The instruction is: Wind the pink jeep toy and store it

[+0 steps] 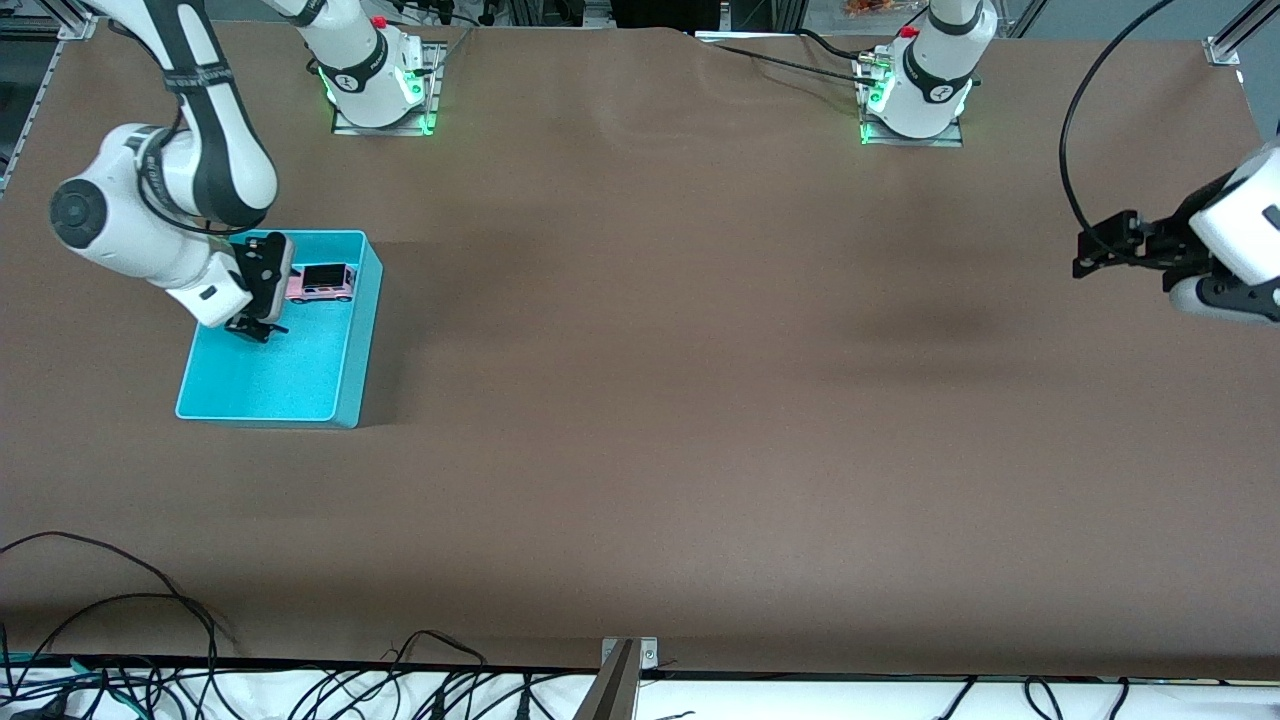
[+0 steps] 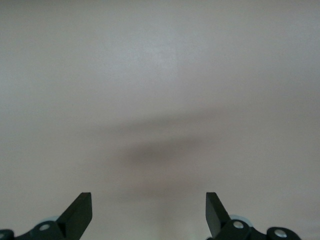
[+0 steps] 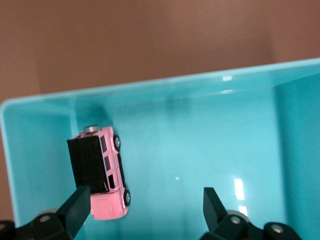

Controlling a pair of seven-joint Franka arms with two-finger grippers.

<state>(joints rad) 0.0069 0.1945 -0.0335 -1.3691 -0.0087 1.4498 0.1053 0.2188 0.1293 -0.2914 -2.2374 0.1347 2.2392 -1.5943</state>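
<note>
Both your jaws are gaping empty: right gripper [image 1: 262,300] hovering over pink jeep toy [image 1: 322,283] lying in cyan bin [image 1: 340,400], left gripper [image 1: 1085,250] waiting over bench [image 1: 700,400].

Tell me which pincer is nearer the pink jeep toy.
Right. The right pincer hangs open over the cyan plastic bin, beside the small pink black-roofed jeep toy; the left pincer waits at the table's left-arm end.

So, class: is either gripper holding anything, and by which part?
Nothing is held. The right gripper is open over the bin, the jeep lying inside; the left gripper waits open.
</note>
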